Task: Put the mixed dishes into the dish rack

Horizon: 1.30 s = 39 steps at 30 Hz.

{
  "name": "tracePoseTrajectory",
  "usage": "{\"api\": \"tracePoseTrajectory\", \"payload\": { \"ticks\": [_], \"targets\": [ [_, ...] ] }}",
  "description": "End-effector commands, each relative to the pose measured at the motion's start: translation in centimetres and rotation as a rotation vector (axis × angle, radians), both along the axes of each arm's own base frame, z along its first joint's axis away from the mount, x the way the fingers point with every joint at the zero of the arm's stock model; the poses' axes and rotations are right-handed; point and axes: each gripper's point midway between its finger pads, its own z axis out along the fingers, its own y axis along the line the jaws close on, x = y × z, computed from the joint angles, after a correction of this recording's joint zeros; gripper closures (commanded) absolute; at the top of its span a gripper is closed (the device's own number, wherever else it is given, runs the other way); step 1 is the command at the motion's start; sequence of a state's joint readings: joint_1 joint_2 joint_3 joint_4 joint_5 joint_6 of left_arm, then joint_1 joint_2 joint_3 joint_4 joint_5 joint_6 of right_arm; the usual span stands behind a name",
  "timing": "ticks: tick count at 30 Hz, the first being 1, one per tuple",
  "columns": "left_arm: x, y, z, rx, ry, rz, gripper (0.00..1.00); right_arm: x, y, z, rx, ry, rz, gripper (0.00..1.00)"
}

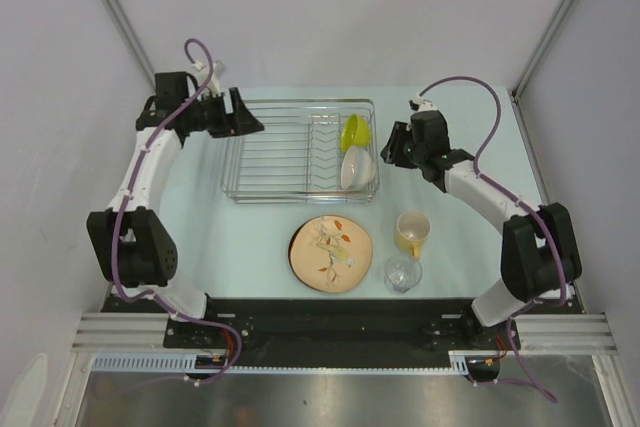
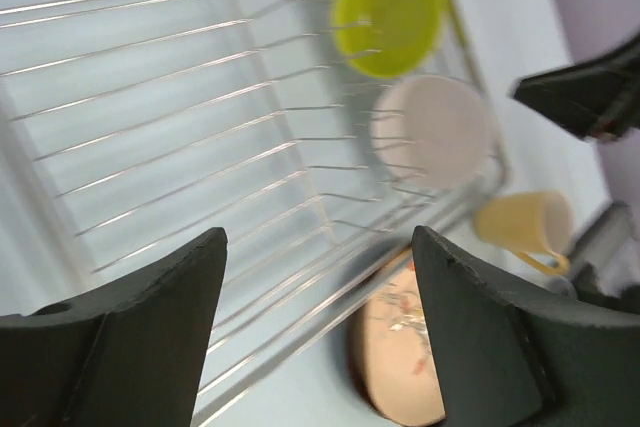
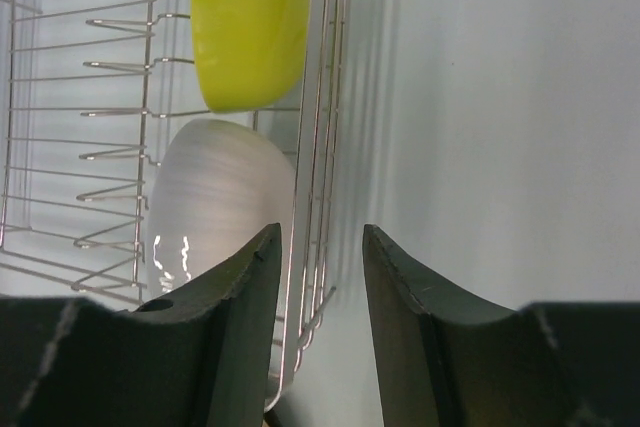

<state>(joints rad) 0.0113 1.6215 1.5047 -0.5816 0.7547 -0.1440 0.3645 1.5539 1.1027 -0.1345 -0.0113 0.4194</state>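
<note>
The dish rack [image 1: 270, 152] sits at the back of the table [image 1: 255, 247], with the lime-green bowl [image 1: 354, 132] and white bowl [image 1: 357, 169] on edge at its right end so the wires prop them up, and we hold the left gripper [image 2: 318, 247] wide and empty and the right gripper [image 3: 320, 237] narrow and empty, ready for the plate [image 1: 331, 253], mug [image 1: 411, 232] and glass [image 1: 403, 273] in front.

A pale blue-green desk [image 1: 250, 237] is closed in behind and at both sides by plain grey-lilac walls [image 1: 350, 7]. A slanted metal left post [image 1: 113, 7] runs down one back corner, a right post [image 1: 565, 7] down the other. At the near edge lie a black plate [image 1: 330, 312], a ribbed aluminium rail [image 1: 120, 332] and a brushed metal sheet [image 1: 320, 402]
</note>
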Motion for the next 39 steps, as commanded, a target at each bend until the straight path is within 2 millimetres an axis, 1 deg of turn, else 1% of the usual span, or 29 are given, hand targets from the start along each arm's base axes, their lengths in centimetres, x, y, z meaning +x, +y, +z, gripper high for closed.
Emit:
{"api": "tracePoseTrajectory", "payload": {
  "ticks": [1,3,4,5,6,7,8,9,12,14,15,18,22,24,27,30,31,32,33,34,35,37,38,39],
  "targets": [
    [1.7,5.9,-2.2,0.28,-0.086,0.114,0.21,3.4,1.3,2.8,0.044,-0.108,-0.003,0.57],
    [2.2,7.2,-2.7,0.337,-0.106,0.146,0.21,4.2,1.6,3.1,0.045,-0.116,-0.004,0.57],
    [2.2,7.6,-3.6,0.362,-0.097,0.146,0.21,4.4,1.7,2.3,0.036,-0.101,-0.001,0.57],
    [2.3,7.7,-4.2,0.37,-0.084,0.142,0.21,4.6,1.8,2.1,0.033,-0.096,0.0,0.57],
    [2.3,7.8,-4.7,0.376,-0.069,0.139,0.21,5.0,1.8,2.3,0.033,-0.102,-0.002,0.57],
    [2.2,7.8,-5.1,0.378,-0.058,0.134,0.21,5.0,1.9,2.0,0.03,-0.097,0.002,0.57],
    [2.3,8.0,-6.2,0.388,-0.03,0.134,0.21,5.2,2.0,1.3,0.028,-0.083,0.001,0.57],
    [2.3,8.2,-6.7,0.396,-0.022,0.136,0.21,5.3,2.2,1.4,0.034,-0.084,0.004,0.57],
    [2.5,8.6,-8.5,0.42,-0.002,0.138,0.21,5.5,2.8,-0.1,0.023,-0.057,0.013,0.57],
    [2.6,8.9,-9.4,0.435,0.007,0.136,0.22,5.7,2.9,-0.5,0.02,-0.047,0.013,0.58],
    [2.7,9.1,-10.3,0.45,0.024,0.136,0.22,5.8,2.9,-1.4,0.01,-0.027,0.011,0.58],
    [3.2,10.2,-11.7,0.508,0.044,0.164,0.23,5.8,2.8,-2.6,-0.002,-0.001,0.008,0.58],
    [3.2,10.6,-12.9,0.532,0.05,0.162,0.23,5.6,2.6,-3.6,-0.021,0.027,0.006,0.6],
    [3.2,10.6,-13.2,0.53,0.057,0.159,0.24,5.5,1.9,-3.8,-0.027,0.041,-0.003,0.6],
    [3.0,10.0,-14.0,0.512,0.078,0.135,0.26,5.6,0.6,-3.8,-0.055,0.047,-0.042,0.63],
    [2.6,9.2,-14.7,0.497,0.087,0.113,0.26,5.2,-0.7,-4.1,-0.081,0.074,-0.066,0.64],
    [2.5,8.9,-14.9,0.495,0.083,0.104,0.26,5.3,-1.3,-4.2,-0.085,0.079,-0.079,0.64],
    [2.4,7.9,-15.0,0.494,0.077,0.083,0.27,5.2,-1.6,-3.9,-0.084,0.076,-0.085,0.64],
    [2.3,7.5,-15.1,0.494,0.075,0.07,0.26,5.1,-1.9,-4.0,-0.087,0.082,-0.091,0.65],
    [1.9,7.3,-15.5,0.499,0.084,0.064,0.27,5.0,-2.2,-3.9,-0.088,0.083,-0.097,0.65],
    [1.7,5.3,-15.5,0.504,0.071,0.022,0.27,5.1,-2.7,-3.5,-0.09,0.075,-0.112,0.65],
    [1.4,4.3,-15.6,0.501,0.067,0.003,0.27,4.7,-3.3,-3.3,-0.097,0.078,-0.123,0.65],
    [1.2,3.2,-15.8,0.502,0.066,-0.018,0.27,4.7,-3.9,-2.7,-0.095,0.068,-0.137,0.65],
    [1.2,2.6,-15.7,0.494,0.064,-0.027,0.27,4.6,-4.3,-2.6,-0.097,0.067,-0.145,0.65]
  ]
}}
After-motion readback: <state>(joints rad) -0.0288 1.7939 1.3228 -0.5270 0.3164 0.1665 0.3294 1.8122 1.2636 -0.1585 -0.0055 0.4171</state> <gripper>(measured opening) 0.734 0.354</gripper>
